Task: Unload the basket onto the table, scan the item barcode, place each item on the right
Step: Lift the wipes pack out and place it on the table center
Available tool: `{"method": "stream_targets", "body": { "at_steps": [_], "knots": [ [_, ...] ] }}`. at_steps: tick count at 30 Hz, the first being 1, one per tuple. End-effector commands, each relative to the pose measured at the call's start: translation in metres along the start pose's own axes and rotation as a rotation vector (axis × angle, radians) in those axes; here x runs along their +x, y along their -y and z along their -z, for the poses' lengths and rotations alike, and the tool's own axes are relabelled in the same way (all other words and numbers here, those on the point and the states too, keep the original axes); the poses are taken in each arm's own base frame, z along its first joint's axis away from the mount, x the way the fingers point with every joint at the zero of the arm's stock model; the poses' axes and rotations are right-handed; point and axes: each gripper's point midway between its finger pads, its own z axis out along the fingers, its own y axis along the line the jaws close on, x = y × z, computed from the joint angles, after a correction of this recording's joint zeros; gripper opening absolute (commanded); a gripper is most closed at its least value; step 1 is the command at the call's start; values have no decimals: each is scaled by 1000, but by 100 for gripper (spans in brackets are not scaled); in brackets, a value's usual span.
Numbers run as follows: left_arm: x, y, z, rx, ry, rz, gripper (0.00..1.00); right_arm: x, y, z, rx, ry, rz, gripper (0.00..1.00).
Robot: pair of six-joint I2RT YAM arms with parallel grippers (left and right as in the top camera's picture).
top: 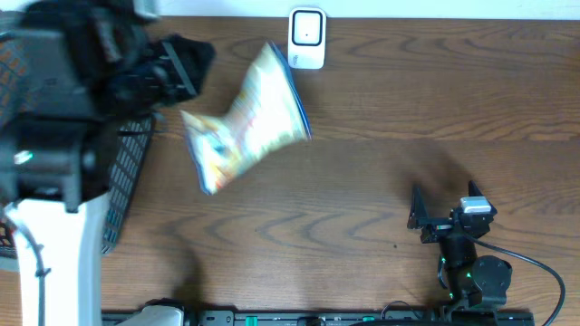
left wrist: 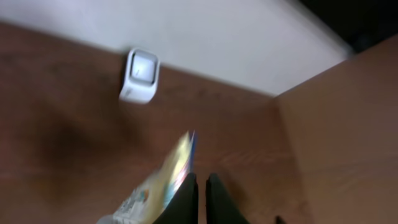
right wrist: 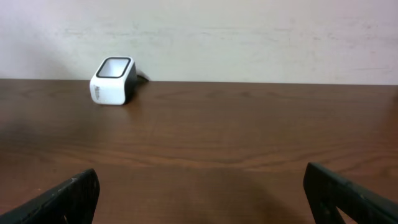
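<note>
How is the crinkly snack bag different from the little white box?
The snack bag is yellow with a blue edge; the white box, a scanner, is white with a dark rim. The bag is flat and floppy; the box is blocky. The bag is loose, apart from the left gripper; the box sits on the table.

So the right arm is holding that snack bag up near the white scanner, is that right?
No, neither arm is holding it. The overhead view shows a gap between the left fingers and the bag near the scanner; the right fingers sit open and empty, away from it.
</note>
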Motion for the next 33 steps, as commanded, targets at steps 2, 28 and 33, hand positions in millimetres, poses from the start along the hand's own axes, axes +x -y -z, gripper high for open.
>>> {"method": "stream_targets", "body": {
  "at_steps": [2,28,33],
  "knots": [
    [46,-40,-73,-207,-141,62,7,1,0,0,-1,0,15,99],
    [181,-166,-169,-758,-336,617,8,1,0,0,-1,0,15,99],
    [208,-184,-164,-853,-323,769,7,1,0,0,-1,0,15,99]
  ]
}}
